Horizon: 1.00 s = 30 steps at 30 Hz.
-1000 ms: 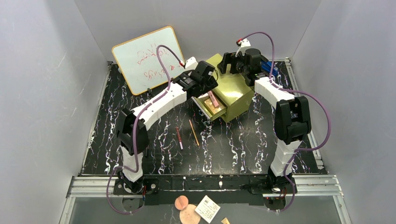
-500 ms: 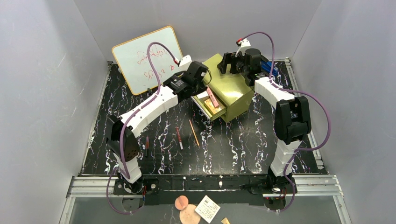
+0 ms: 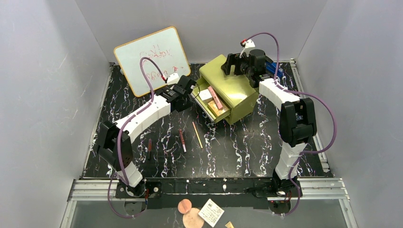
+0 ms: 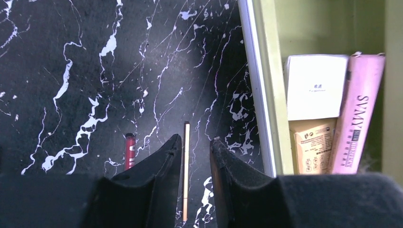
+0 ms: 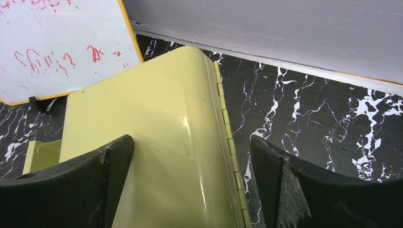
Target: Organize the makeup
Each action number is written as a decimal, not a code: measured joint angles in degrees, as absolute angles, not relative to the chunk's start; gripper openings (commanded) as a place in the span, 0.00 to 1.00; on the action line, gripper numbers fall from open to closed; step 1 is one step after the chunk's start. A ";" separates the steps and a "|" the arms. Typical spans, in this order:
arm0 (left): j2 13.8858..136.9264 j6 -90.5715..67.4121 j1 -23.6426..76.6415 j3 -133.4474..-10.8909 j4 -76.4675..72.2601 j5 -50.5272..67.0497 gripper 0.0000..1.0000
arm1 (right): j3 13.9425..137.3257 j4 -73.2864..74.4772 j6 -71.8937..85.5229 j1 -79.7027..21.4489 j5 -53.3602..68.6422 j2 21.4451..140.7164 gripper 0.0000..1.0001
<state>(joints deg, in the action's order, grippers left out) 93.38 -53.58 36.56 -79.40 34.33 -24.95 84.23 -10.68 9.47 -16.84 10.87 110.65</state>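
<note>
The olive-yellow chest's drawer [image 3: 209, 113] stands pulled out. In it lie a white square box [image 3: 205, 94] [image 4: 316, 86], a pink case [image 3: 216, 100] [image 4: 359, 118] and a tan palette [image 3: 217, 110] [image 4: 311, 145]. My left gripper [image 3: 194, 91] [image 4: 196, 139] hovers just left of the drawer's rim [image 4: 266, 95], its jaws a narrow gap apart with nothing between them. On the table lie a tan pencil [image 3: 197, 135] [image 4: 186, 137], a dark-red pencil [image 3: 182, 140] [image 4: 129, 149] and a dark pencil [image 3: 149, 148]. My right gripper [image 3: 229, 63] [image 5: 191, 140] is wide open over the chest's rear hinge edge.
The chest [image 3: 235, 90] [image 5: 157, 142] sits at the back centre. A whiteboard [image 3: 152, 59] [image 5: 57, 47] with red writing leans at the back left. Grey walls close in on three sides. Round discs and a paper [image 3: 210, 212] lie below the near rail.
My left arm has drawn back to the left from above the drawer and its jaws have narrowed. The white box now shows in the drawer. The right arm has not moved.
</note>
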 measured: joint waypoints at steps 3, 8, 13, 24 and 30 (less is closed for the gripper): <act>94.56 -53.89 36.62 -79.09 33.87 -24.38 0.27 | 84.23 -10.68 9.47 -16.84 10.87 110.63 0.99; 98.80 -54.15 36.67 -79.22 32.18 -23.49 0.30 | 84.23 -10.68 9.47 -16.84 10.85 110.67 0.99; 104.73 -54.33 36.67 -81.60 31.70 -22.94 0.30 | 84.23 -10.68 9.47 -16.84 10.85 110.72 0.99; 112.79 -54.54 36.80 -92.64 33.58 -21.74 0.30 | 84.23 -10.68 9.47 -16.84 10.87 110.78 0.99; 118.50 -54.65 38.35 -102.39 32.56 -20.99 0.30 | 84.25 -10.68 9.47 -16.84 10.90 110.80 0.99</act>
